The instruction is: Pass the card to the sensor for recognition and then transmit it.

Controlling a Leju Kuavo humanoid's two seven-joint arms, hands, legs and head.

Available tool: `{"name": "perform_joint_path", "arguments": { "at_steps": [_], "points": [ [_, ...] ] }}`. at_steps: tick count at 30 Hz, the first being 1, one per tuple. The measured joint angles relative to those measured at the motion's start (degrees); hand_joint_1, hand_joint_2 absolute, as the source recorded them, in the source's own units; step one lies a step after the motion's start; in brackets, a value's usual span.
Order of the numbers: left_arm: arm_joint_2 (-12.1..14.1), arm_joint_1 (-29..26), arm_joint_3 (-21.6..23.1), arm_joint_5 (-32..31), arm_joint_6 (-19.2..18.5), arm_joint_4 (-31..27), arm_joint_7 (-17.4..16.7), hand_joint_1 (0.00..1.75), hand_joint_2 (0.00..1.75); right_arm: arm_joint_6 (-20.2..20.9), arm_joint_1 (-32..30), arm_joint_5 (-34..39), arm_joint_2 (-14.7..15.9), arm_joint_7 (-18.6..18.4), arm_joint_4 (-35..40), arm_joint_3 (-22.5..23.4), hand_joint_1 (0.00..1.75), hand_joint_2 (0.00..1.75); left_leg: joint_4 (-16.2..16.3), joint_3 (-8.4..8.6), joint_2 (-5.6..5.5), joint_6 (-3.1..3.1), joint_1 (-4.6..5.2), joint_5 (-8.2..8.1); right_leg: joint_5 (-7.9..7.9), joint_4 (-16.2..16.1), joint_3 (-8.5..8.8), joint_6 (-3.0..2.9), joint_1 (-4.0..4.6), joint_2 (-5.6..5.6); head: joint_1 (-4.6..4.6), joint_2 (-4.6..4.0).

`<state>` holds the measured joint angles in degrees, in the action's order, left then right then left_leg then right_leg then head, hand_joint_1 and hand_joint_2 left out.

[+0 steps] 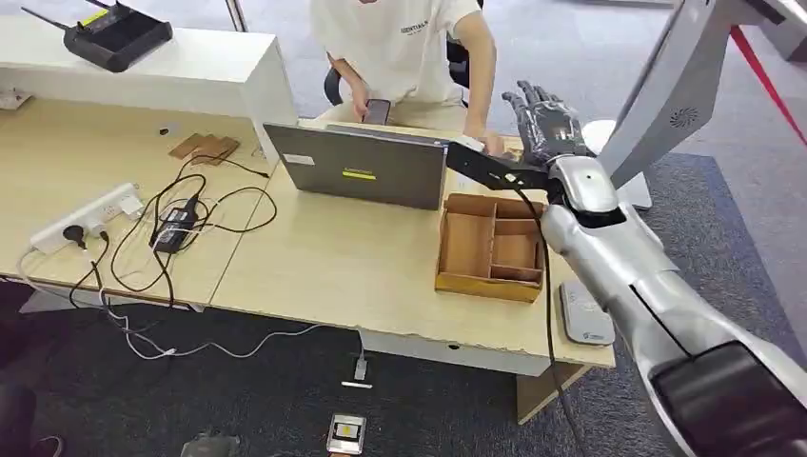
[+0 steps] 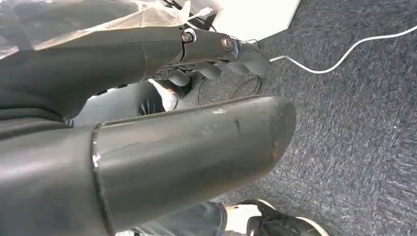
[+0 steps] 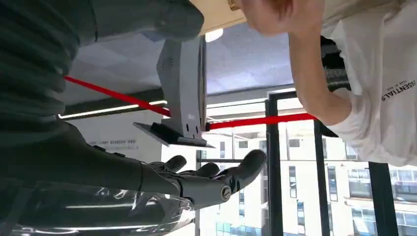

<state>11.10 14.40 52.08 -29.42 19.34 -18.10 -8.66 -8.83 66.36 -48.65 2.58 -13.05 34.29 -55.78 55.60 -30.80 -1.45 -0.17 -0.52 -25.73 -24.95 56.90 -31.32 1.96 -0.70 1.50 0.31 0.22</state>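
Head view, raised arm. Your right hand stands upright above the far edge of the pale wooden desk, fingers spread wide and holding nothing; the right wrist view confirms the empty, extended fingers. It is just beside the hand of the seated person in a white T-shirt, who sits behind the grey open laptop. The tall grey slanted sensor panel, with its dark ledge at the top, rises close to this hand on the robot's right. The brown cardboard tray with compartments lies on the desk below the wrist.

Left wrist view. Your left hand hangs over dark carpet, fingers loosely bent, nothing in them.

The card: you cannot tell where it lies; neither hand carries it.

Handling, as a judgement. Expect a thin, light, stiff and smooth card that slides easily and offers little edge when flat. Pinch it at one short end between thumb and finger, leaving its face free for the sensor.
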Motion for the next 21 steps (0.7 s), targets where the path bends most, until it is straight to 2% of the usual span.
{"name": "perform_joint_path", "arguments": {
  "at_steps": [10, 14, 21],
  "points": [
    [0.09, -1.03, -1.05, 0.33, 1.38, 0.02, -0.20, 0.00, 0.00, -3.96, -0.34, 5.11, 1.00, 1.09, 0.37, 0.30, 0.00, 1.75, 0.01, 0.03, 0.00, 0.00, 0.00, 0.00, 0.00, 0.00, 0.00, 0.00, 0.00, 0.00, 0.00, 0.00],
    [0.11, -1.73, -1.77, 0.44, 1.90, 0.04, -0.20, 0.00, 0.00, -3.78, -2.83, 9.64, 3.41, 0.48, 5.21, 1.90, 0.00, 1.75, 0.01, 0.04, -0.01, 0.00, 0.01, 0.00, 0.00, -0.02, 0.01, 0.00, 0.00, 0.00, 0.00, 0.00],
    [0.35, -2.70, -3.10, 1.18, 2.73, 0.09, -0.02, 0.00, 0.00, -2.49, -9.93, 18.96, 9.31, -1.27, 17.82, 5.14, 0.00, 1.75, 0.02, 0.06, 0.00, 0.01, 0.01, -0.01, 0.00, -0.03, 0.03, 0.00, -0.01, 0.00, 0.00, 0.00]
  ]
}}
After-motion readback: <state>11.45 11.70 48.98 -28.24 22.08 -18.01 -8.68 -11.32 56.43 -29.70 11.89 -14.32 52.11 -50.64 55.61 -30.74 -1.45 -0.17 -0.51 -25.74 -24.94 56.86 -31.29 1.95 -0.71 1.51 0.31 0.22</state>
